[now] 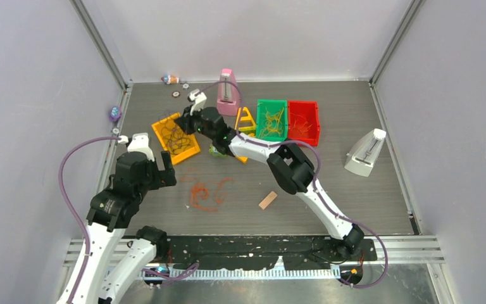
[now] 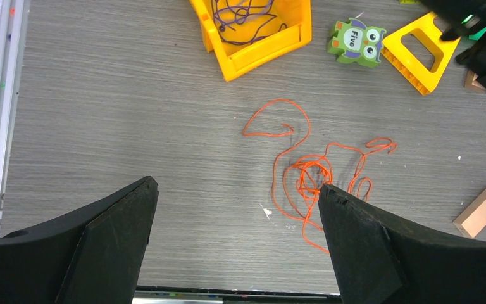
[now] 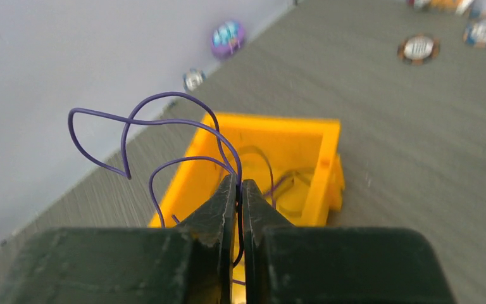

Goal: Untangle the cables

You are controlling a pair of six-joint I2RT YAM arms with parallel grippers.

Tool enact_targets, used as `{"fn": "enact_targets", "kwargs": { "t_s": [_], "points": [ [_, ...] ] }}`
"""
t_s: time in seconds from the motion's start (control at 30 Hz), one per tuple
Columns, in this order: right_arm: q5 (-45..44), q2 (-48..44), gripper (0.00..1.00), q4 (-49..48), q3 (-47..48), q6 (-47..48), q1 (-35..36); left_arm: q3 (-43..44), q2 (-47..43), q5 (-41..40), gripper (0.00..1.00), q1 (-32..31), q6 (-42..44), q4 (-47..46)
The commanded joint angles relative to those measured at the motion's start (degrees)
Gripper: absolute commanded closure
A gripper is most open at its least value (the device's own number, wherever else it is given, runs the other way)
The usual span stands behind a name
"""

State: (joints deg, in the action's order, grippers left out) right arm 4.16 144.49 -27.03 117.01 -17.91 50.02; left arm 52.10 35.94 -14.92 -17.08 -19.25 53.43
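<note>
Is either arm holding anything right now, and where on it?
The right gripper is shut on a purple cable, pinched mid-length, with its loops sticking out past the tips over the yellow bin. The left gripper is open and holds nothing.

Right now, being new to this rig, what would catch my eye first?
The right gripper is shut on a dark purple cable, its loops raised over the yellow bin at the far left. An orange-red cable lies loosely tangled on the table just ahead of the open left gripper. A green bin and a red bin sit side by side further right.
</note>
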Motion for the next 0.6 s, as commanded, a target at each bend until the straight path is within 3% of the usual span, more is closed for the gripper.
{"fn": "enact_targets", "kwargs": {
  "t_s": [0.0, 0.03, 0.1, 0.27, 0.4, 0.57],
  "points": [
    [-1.36, -5.0, 0.86, -6.12, -6.69, -0.9, 1.16, -0.24, -0.09, 1.57, 0.0, 0.38, 0.79, -2.85],
    [-0.74, -5.18, 0.71, -6.51, -7.49, -1.53, 1.28, -0.24, 0.38, 1.98, 0.0, 0.38, 0.79, -2.84],
    [-0.18, -6.05, 0.54, -6.26, -8.94, -2.05, 1.52, -0.28, 0.94, 2.74, 0.01, 0.38, 0.79, -2.95],
    [-1.47, -13.3, 0.41, -3.16, -13.25, -1.24, 2.22, -0.68, 1.08, 3.05, 0.0, 0.38, 1.26, -3.24],
    [-3.86, -25.88, 0.22, -11.43, -28.88, 0.08, 2.95, -0.23, 0.81, 3.44, 0.0, 0.38, 2.58, -3.3],
    [-8.29, -45.42, 0.14, -13.95, -50.02, 1.83, 2.68, -1.13, 1.98, 10.07, 0.01, 0.38, 1.88, -4.17]
  ]
}}
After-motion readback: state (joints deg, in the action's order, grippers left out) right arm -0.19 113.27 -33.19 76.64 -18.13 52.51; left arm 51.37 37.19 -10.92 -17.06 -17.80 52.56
